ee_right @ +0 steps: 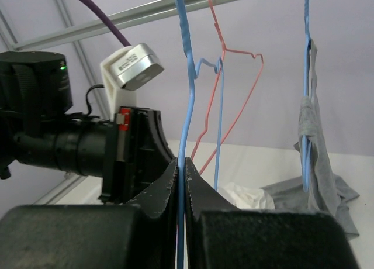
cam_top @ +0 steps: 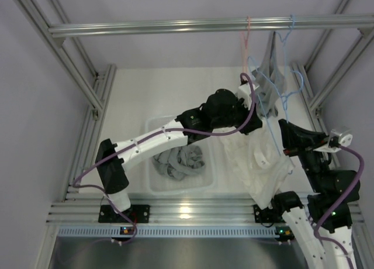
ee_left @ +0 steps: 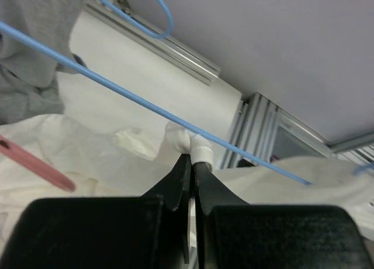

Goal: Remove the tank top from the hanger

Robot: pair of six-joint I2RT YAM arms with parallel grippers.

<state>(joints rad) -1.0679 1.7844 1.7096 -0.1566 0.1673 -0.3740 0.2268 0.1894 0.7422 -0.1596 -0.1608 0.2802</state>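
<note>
The white tank top (cam_top: 260, 164) droops at the right of the table, one strap (ee_left: 186, 139) still looped on the blue wire hanger (ee_left: 117, 90). My left gripper (ee_left: 191, 158) is shut on that bunched strap, right under the hanger wire. My right gripper (ee_right: 182, 162) is shut on the blue hanger (ee_right: 186, 76), its wire running up between the two fingers. In the top view the right gripper (cam_top: 283, 127) sits just above the white cloth, with the left arm's wrist (cam_top: 225, 108) close beside it.
A grey garment (cam_top: 272, 70) hangs on another blue hanger from the overhead rail (cam_top: 175, 27). A bare pink hanger (ee_right: 234, 76) hangs beside it. A clear bin (cam_top: 153, 126) with grey clothes stands mid-table. Aluminium frame posts line both sides.
</note>
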